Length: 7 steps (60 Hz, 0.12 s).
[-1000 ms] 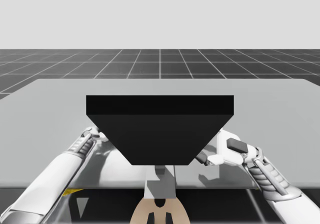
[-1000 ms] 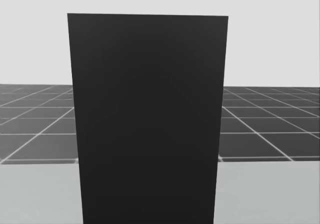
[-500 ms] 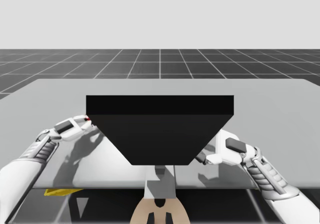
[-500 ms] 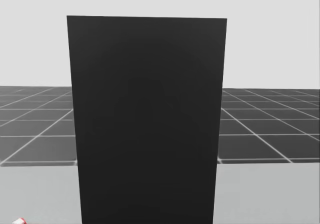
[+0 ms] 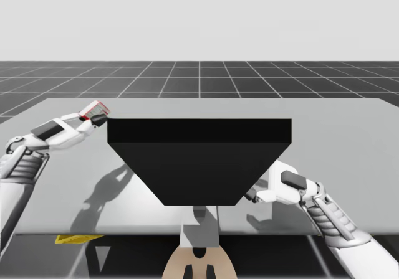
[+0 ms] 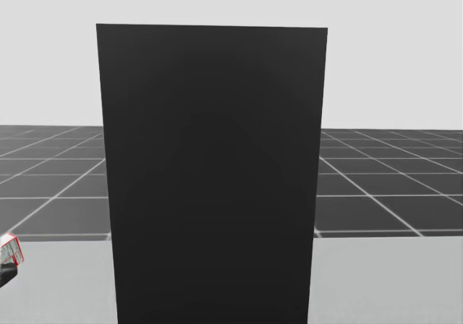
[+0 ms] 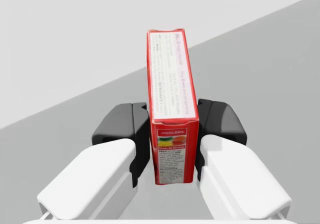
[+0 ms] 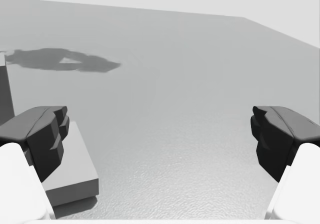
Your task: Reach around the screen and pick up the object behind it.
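Observation:
A small red box (image 7: 171,114) stands upright between my left gripper's (image 7: 172,134) dark pads, which press it from both sides. In the high view my left gripper (image 5: 93,118) holds the red box (image 5: 95,109) above the table, just beyond the left end of the black screen (image 5: 199,157). From my head the black screen (image 6: 213,172) stands straight ahead, and the red box (image 6: 9,250) peeks in far to its left. My right gripper (image 5: 259,196) sits low by the screen's right side. It is open (image 8: 160,139) with nothing between its fingers.
The grey table (image 5: 349,142) stretches wide to the right of and behind the screen. A low grey block (image 8: 70,169) lies on the table by my right gripper's left finger. Something yellow (image 5: 72,238) lies below the table's front edge at the left.
My left arm has swung up, outward and away from the screen's near left side, lifting the red box. The box has come into the head view. The right arm has stayed still.

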Motion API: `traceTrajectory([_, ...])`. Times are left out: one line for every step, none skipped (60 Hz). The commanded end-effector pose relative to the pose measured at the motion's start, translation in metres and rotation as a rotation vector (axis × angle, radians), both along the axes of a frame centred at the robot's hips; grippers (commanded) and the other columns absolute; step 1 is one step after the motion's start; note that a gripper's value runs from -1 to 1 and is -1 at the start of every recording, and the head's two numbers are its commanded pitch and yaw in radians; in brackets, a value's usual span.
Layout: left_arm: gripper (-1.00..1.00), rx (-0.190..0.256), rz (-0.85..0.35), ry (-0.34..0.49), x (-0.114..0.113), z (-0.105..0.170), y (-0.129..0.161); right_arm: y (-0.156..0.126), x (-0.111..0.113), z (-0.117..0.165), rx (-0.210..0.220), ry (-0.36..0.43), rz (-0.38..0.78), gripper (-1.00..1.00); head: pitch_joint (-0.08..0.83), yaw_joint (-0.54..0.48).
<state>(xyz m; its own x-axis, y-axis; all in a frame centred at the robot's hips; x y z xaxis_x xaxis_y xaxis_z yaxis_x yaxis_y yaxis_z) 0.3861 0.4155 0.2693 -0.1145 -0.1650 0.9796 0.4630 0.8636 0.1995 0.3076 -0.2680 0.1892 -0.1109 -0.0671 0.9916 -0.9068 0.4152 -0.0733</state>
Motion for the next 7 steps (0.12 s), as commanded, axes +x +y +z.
traceTrajectory([1.00,-0.011,0.031,-0.133,0.010,0.058,-0.007,0.000,0.000,-0.001,-0.003,0.002,0.000,-1.00,0.045,-0.05])
traceTrajectory([1.00,-0.014,0.036,-0.160,0.010,0.069,-0.010,0.001,0.000,-0.001,-0.004,0.002,0.000,-1.00,0.045,-0.05])
traceTrajectory([1.00,-0.015,0.038,-0.169,0.010,0.073,-0.011,0.001,0.000,-0.001,-0.005,0.001,0.000,-1.00,0.045,-0.05])
traceTrajectory([1.00,-0.017,0.040,-0.178,0.010,0.077,-0.012,0.001,0.000,-0.001,-0.006,0.001,0.000,-1.00,0.045,-0.05])
traceTrajectory([1.00,-0.022,0.037,-0.185,0.010,0.080,-0.013,0.001,0.000,-0.001,-0.007,0.002,-0.001,-1.00,0.045,-0.05])
traceTrajectory([1.00,-0.027,0.035,-0.201,0.009,0.087,-0.015,0.001,0.000,-0.001,-0.007,0.002,-0.001,-1.00,0.046,-0.05])
traceTrajectory([1.00,-0.030,0.034,-0.217,0.009,0.093,-0.017,0.001,0.000,-0.001,-0.008,0.002,-0.002,-1.00,0.046,-0.05])
